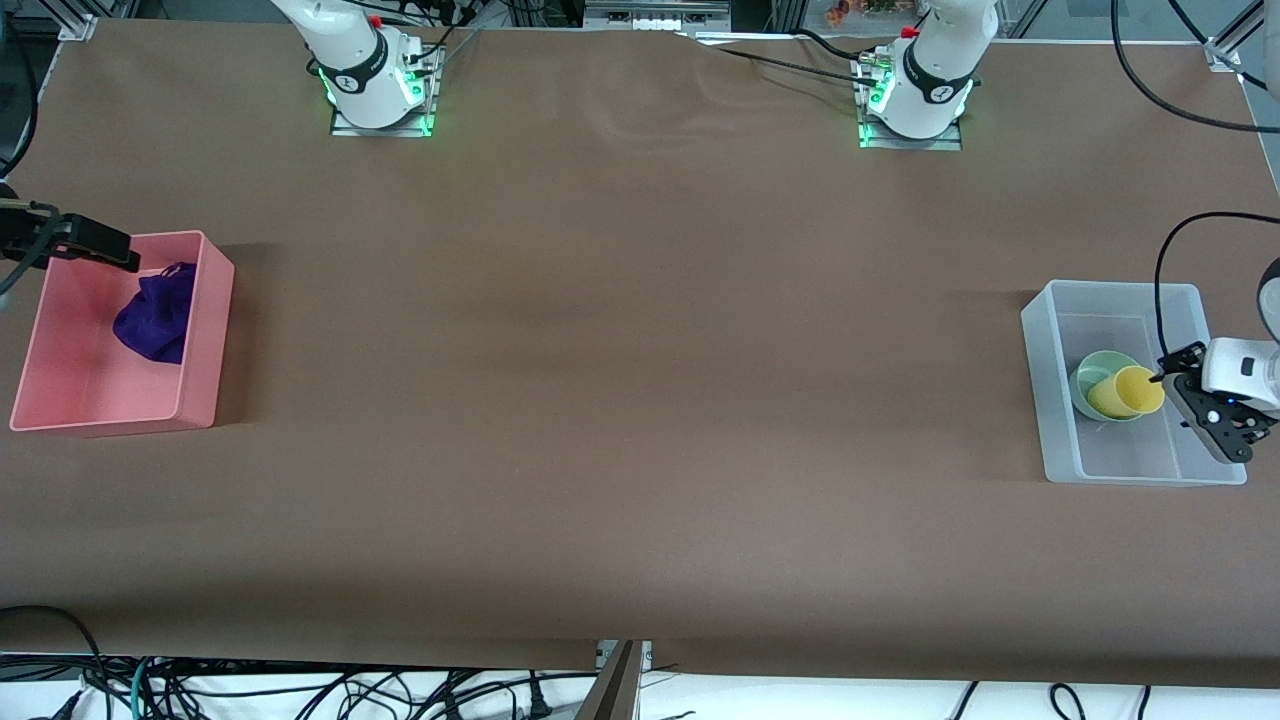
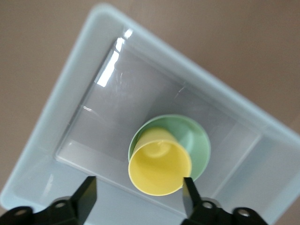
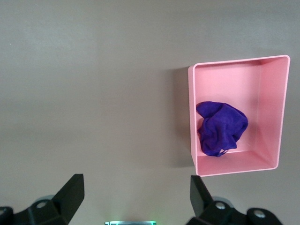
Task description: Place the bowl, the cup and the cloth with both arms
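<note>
The yellow cup (image 1: 1128,391) lies tilted in the mint-green bowl (image 1: 1092,378), inside the clear plastic bin (image 1: 1120,300) at the left arm's end of the table. My left gripper (image 1: 1200,415) hangs open over that bin, beside the cup. In the left wrist view the cup (image 2: 159,166) points its mouth at the gripper (image 2: 137,199), with the bowl (image 2: 197,140) under it. The purple cloth (image 1: 155,315) lies bunched in the pink bin (image 1: 200,330). My right gripper (image 1: 110,248) hovers open over the pink bin's rim. In the right wrist view, the gripper (image 3: 136,197) is empty, away from the cloth (image 3: 221,127).
The pink bin (image 3: 239,70) stands at the right arm's end of the brown table (image 1: 640,400). The clear bin's wall (image 2: 61,117) surrounds the bowl and cup. Both arm bases stand along the table's edge farthest from the front camera. Cables hang along the edge nearest that camera.
</note>
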You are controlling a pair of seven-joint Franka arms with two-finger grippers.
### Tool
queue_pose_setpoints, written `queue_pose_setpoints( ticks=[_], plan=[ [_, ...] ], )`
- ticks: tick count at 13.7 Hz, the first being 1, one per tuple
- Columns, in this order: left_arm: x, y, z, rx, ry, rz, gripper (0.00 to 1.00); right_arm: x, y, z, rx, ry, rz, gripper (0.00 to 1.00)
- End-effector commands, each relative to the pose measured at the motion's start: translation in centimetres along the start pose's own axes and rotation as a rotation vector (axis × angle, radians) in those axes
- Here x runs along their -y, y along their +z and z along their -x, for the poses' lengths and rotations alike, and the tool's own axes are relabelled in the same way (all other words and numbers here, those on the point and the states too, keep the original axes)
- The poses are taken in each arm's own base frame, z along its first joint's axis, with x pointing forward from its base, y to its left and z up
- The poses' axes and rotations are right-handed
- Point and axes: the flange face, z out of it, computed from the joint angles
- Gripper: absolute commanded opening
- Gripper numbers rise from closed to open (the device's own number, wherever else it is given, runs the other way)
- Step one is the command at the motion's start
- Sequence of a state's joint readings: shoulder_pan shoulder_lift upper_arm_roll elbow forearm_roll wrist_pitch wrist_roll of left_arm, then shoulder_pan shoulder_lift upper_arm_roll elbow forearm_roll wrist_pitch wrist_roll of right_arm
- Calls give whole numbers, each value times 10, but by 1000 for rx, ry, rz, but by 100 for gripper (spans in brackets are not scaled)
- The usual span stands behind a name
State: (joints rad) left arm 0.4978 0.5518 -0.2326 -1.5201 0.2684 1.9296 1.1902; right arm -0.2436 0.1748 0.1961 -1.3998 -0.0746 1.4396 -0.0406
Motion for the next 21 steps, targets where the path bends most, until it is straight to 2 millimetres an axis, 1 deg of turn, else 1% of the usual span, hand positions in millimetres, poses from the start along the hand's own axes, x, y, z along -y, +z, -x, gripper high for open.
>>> queue_pose_setpoints(
  ticks=[1,3,4,5,7,8,9,10,11,12,13,14,15,16,17,18,21],
  plan=[
    [-45,-84,-33,9,-154,18,100,8,-4,19,10,-20,-1,100],
    [-71,-122,-61,36,-315,67,100,0,-4,20,11,-6,2,100],
    [-80,-140,-69,43,-398,75,100,1,-2,21,14,-11,2,100],
    [-91,-162,-76,43,-471,68,100,0,-2,24,9,-8,3,100],
    [-121,-201,-96,26,-592,63,100,2,1,30,3,-16,4,100],
    [-134,-215,-101,-6,-658,82,100,2,1,31,3,-16,6,100],
    [-156,-228,-115,-13,-692,82,100,2,3,29,9,-18,5,100],
    [-165,-230,-113,-14,-750,91,100,2,6,25,21,-18,3,100],
    [-178,-239,-118,-36,-782,105,100,1,6,20,25,-19,2,100],
    [-189,-239,-118,-25,-836,101,100,-2,6,20,33,-18,0,100],
    [-194,-244,-117,-31,-921,78,100,0,6,20,34,-33,0,100],
    [-195,-244,-112,-56,-962,58,100,0,7,19,36,-39,0,100],
    [-208,-243,-109,-107,-962,26,100,0,7,19,36,-39,0,100],
    [-224,-238,-110,-162,-954,-9,100,0,7,19,36,-39,1,100],
    [-231,-236,-112,-186,-947,-27,100,0,7,19,35,-39,1,100],
    [-235,-233,-116,-173,-934,-21,100,0,7,19,36,-39,1,100],
    [-235,-233,-118,-172,-929,-21,100,-2,7,19,36,-38,1,100]
  ],
)
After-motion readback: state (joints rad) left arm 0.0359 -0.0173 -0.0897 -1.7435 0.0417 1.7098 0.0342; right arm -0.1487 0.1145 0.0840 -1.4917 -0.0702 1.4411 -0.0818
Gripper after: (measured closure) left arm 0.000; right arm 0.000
